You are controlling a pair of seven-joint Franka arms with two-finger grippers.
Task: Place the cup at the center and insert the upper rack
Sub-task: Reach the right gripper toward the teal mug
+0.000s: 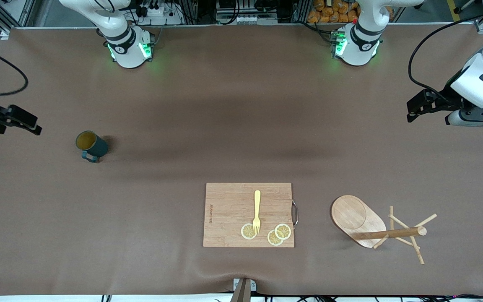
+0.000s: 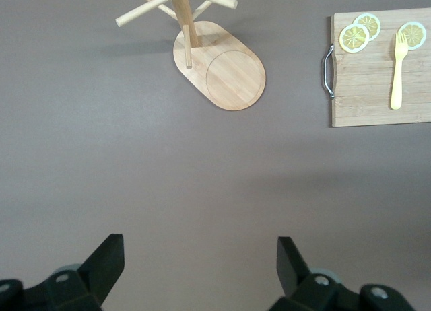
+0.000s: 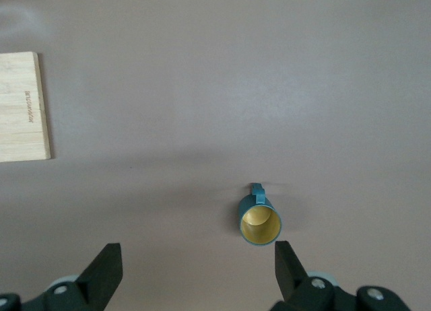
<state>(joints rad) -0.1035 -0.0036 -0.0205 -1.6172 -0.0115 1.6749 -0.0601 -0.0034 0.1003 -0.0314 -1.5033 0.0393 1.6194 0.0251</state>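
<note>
The cup (image 1: 92, 146), dark teal with a yellowish inside, stands upright on the mat toward the right arm's end, its handle turned toward the front camera. My right gripper (image 3: 197, 254) hangs open above the mat with nothing in it. The cup (image 3: 260, 220) sits far below its fingertips (image 3: 283, 257), off to one side. The upper rack (image 1: 352, 216), a light wooden mug tree, rests on its oval base near the front edge toward the left arm's end. My left gripper (image 2: 200, 247) hangs open and empty over bare mat, well short of the rack (image 2: 225, 72).
A wooden cutting board (image 1: 229, 209) lies near the front edge at mid-table, between cup and rack. It has a metal handle and carries a yellow fork (image 1: 257, 212) and three lemon slices (image 1: 282, 231). Brown mat covers the table.
</note>
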